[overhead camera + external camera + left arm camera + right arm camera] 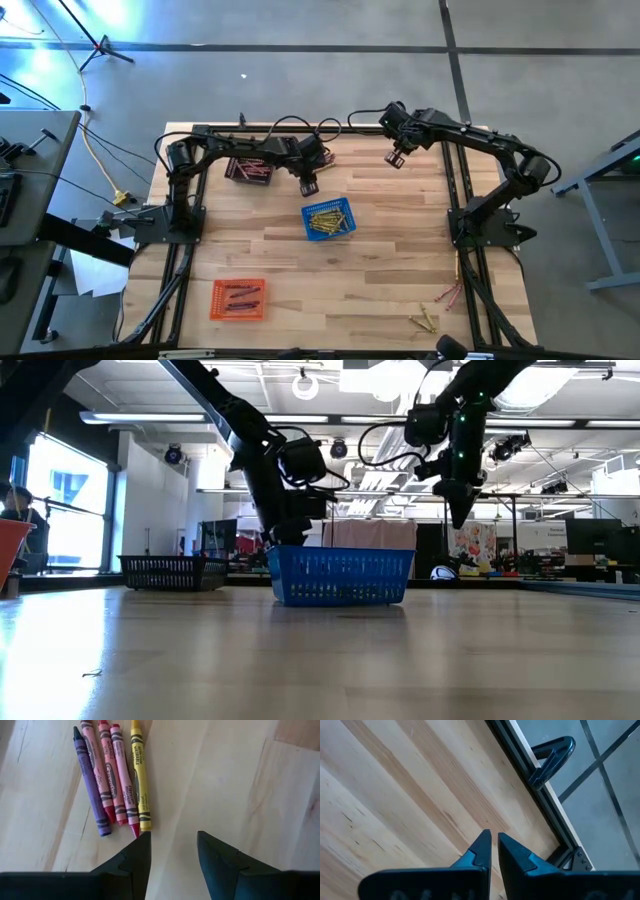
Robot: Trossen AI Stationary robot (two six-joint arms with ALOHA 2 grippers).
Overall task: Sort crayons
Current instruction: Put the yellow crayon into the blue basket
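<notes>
- Already the orange basket [238, 299], near the table's front left, holds a few purple crayons.
- Next, the black basket [250, 170] at the back left holds dark and pinkish sticks, too small to tell apart.
- Just beside it the left gripper [173, 849] hovers with fingers spread and empty; its wrist view shows a loose row on bare wood: a purple crayon [92, 790], three pink-red ones [116, 772] and a yellow one [139, 775].
- Centre, the blue basket [328, 220] is packed with yellow crayons.
- Further right, the right gripper [394, 158] hangs high at the back, fingers pressed together, holding nothing.
- Front right, a scatter [436, 306] of yellow and red crayons lies unsorted, so by my judgement the job is well along but unfinished.
</notes>
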